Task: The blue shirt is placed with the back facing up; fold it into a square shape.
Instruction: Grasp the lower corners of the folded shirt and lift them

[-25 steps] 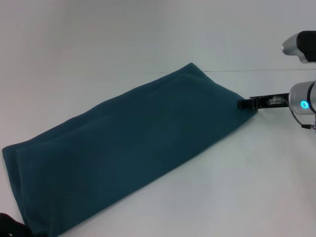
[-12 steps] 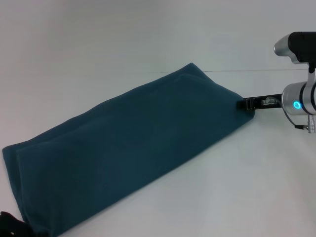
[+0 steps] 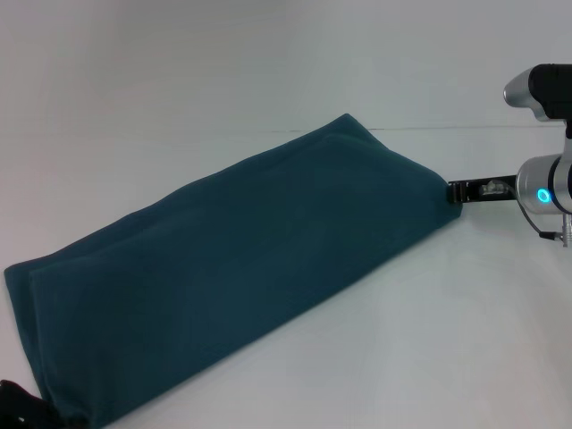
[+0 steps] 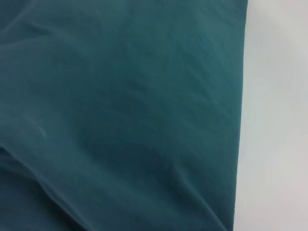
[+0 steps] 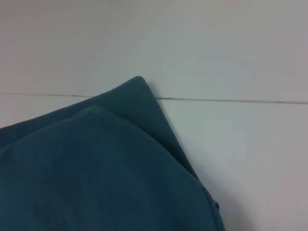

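One left gripper (image 3: pixel 16 407) is glimpsed at the near left corner of the blue shirt (image 3: pixel 232 268); its opening cannot be told. One shirt is laid folded into a long band on the white table (image 3: pixel 402 357). One right gripper (image 3: pixel 456 190) is now drawn slightly back from the far right corner, its grip indiscernible.

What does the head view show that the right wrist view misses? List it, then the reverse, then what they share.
Only the head view shows the blue shirt whole, folded into a long band lying slantwise on the white table, the right gripper at the band's right corner, and a dark bit of the left gripper at its near-left end. Only the right wrist view shows the layered fold edges at the far corner close up. Both show the shirt's far corner and the thin seam line across the table.
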`<action>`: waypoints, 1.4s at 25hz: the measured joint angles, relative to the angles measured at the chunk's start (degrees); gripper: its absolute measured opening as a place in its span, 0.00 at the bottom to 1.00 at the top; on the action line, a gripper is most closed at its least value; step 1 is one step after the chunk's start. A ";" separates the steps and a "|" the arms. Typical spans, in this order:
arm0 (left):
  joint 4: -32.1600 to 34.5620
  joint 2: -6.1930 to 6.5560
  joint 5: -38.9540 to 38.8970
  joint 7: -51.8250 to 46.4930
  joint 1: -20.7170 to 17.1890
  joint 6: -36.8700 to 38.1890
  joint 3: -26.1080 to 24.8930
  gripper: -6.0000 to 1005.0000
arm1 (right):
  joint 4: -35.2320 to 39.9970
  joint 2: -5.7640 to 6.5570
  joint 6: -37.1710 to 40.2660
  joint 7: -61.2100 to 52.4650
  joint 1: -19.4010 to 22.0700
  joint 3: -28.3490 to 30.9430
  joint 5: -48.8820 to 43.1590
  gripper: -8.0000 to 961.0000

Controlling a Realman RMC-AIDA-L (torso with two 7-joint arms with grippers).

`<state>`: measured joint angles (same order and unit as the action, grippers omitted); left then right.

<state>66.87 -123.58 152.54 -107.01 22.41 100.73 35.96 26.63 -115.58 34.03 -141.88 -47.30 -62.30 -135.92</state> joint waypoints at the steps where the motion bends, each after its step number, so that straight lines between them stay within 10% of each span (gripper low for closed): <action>1: 0.00 0.00 -0.01 -0.01 0.00 -0.04 -0.03 0.03 | 0.05 -0.07 0.00 0.03 0.16 -0.09 -0.02 0.18; 13: 0.02 0.18 -0.05 -0.56 0.00 -1.91 -0.54 0.03 | 13.01 -4.59 4.91 -1.64 8.11 -2.69 -2.86 0.04; 23: -0.07 0.38 -0.09 -0.64 0.13 -3.02 -0.72 0.03 | 32.42 -4.68 7.37 -15.07 21.88 -20.00 -2.84 0.05; 35: -0.08 0.90 -0.25 -0.29 1.03 -3.47 -1.25 0.03 | 47.33 -4.48 8.41 -19.78 32.88 -26.86 -3.34 0.06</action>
<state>66.79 -122.68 152.29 -107.30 23.43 97.26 34.72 73.96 -120.07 42.45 -161.66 -14.42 -89.16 -139.27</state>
